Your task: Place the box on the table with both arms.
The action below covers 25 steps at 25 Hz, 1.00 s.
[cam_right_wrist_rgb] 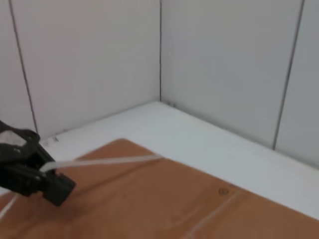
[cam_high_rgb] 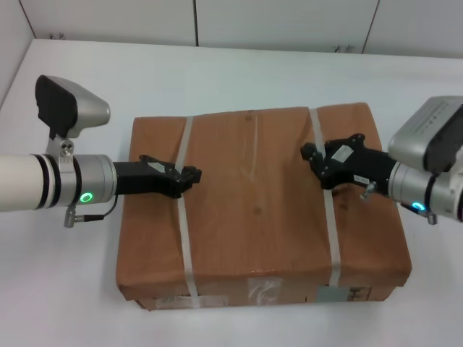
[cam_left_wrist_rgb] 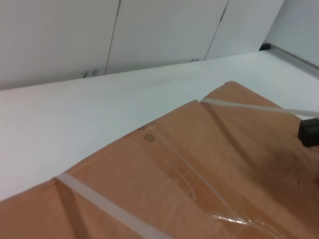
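The brown cardboard box (cam_high_rgb: 253, 210) rests on the white table (cam_high_rgb: 217, 79), bound by a left strap (cam_high_rgb: 182, 238) and a right strap (cam_high_rgb: 331, 238), with labels (cam_high_rgb: 264, 290) on its near side. My left gripper (cam_high_rgb: 192, 176) is over the box top, shut on the left strap. The right wrist view shows that gripper (cam_right_wrist_rgb: 55, 186) with the strap (cam_right_wrist_rgb: 104, 161) drawn taut from it. My right gripper (cam_high_rgb: 311, 155) is over the box top, shut on the right strap. It also shows at the edge of the left wrist view (cam_left_wrist_rgb: 309, 133), with the strap (cam_left_wrist_rgb: 249, 106) running to it.
White panelled walls (cam_high_rgb: 289, 22) close off the table's far side and left side. Bare tabletop surrounds the box on all sides, wider at the left than at the back (cam_left_wrist_rgb: 75, 114).
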{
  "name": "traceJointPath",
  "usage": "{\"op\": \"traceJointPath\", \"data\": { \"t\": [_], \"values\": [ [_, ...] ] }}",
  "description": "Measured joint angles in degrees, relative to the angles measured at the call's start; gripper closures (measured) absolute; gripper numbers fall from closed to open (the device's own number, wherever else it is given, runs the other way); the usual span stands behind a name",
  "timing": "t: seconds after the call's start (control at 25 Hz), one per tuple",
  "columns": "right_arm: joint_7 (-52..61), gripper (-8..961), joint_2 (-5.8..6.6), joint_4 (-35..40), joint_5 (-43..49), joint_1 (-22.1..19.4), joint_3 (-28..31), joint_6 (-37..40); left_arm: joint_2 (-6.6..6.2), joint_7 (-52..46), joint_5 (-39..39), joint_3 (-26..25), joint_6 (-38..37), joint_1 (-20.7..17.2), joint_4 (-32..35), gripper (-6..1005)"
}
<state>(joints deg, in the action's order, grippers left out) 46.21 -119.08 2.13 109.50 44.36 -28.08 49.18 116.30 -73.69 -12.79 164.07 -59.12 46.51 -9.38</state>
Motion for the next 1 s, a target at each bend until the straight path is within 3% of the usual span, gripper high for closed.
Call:
{"op": "traceJointPath", "data": {
  "t": [0.92, 1.0],
  "values": [
    [6.7, 811, -0.01, -1.0, 2.5, -0.3, 2.7, -6.1, 0.45, 0.0, 1.9, -0.1, 5.0, -0.4, 2.2, 883],
    [6.7, 742, -0.01, -1.1, 2.5, -0.4, 3.2, -6.4, 0.45, 0.1, 1.9, -0.1, 5.3, -0.4, 2.8, 814]
  ]
}}
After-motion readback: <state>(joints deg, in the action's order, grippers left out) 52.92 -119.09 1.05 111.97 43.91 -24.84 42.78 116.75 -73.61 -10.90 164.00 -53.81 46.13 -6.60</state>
